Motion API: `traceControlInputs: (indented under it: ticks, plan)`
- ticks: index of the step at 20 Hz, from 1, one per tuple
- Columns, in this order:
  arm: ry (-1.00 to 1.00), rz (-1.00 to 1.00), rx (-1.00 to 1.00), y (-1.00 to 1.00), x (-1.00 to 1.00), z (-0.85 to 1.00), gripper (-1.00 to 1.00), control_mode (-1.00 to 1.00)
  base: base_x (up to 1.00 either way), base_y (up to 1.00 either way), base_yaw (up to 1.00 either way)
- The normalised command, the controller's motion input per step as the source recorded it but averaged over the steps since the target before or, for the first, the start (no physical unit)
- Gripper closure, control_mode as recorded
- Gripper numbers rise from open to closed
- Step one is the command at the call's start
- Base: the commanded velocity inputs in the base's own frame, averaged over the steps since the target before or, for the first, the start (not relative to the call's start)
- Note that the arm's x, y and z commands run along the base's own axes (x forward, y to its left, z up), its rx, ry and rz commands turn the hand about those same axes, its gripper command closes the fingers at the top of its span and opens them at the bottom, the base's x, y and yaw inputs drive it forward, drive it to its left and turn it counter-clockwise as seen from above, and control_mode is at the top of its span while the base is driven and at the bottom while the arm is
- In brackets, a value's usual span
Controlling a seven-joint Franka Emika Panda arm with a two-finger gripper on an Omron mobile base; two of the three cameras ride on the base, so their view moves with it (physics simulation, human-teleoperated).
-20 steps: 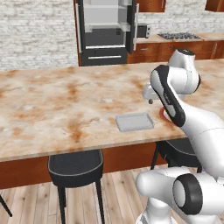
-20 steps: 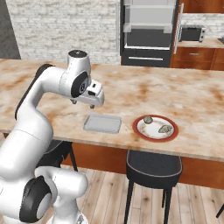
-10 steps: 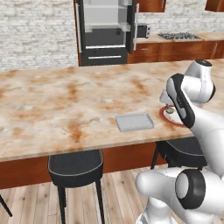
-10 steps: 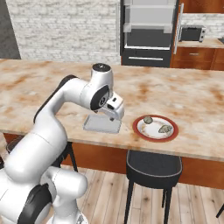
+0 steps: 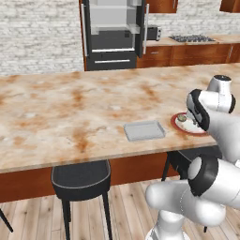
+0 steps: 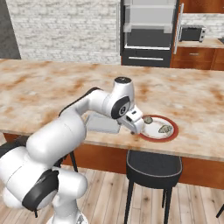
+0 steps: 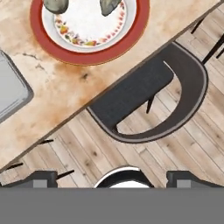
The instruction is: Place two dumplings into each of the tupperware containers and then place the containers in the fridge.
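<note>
Two dumplings (image 6: pixel 148 120) (image 6: pixel 166 129) lie on a round white dish with a red rim (image 6: pixel 172 135), apart from each other, one toward the dish's left side and one toward its right in the right base view; in the hand view both dumplings (image 7: pixel 55 5) (image 7: pixel 110 6) sit at the top edge, partly cut off; the dish stands near the front edge of the marbled counter (image 5: pixel 70 117); just beside the dish lies a shallow pale grey tupperware container (image 5: pixel 144 130), apart from it, with nothing visible inside; one corner of that container (image 7: pixel 11 92) shows at the left of the hand view; the gripper (image 6: pixel 136 125) hangs well above counter height, short of the counter's front edge, on the robot's side of the dish, its fingers (image 7: pixel 41 178) spread wide and holding nothing; below the counter's edge a black stool (image 6: pixel 153 165) stands on the wooden floor (image 6: pixel 192 205), and another stool (image 5: pixel 80 177) stands further left; across the room the fridge (image 5: pixel 115 35) stands against the wall with its doors open, pale shelves showing, reddish-brown cabinets (image 5: pixel 187 54) beside it.
</note>
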Motion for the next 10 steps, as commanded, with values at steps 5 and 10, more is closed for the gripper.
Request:
traceControlInputs:
  ticks: [5, 10]
  plan:
    - [0.17, -0.21, 0.08, -1.00, 0.88, -0.32, -1.00, -1.00, 0.00, 0.00, 0.00]
    - [0.16, -0.17, 0.14, -0.93, 1.00, -0.40, -1.00, -1.00, 0.00, 0.00, 0.00]
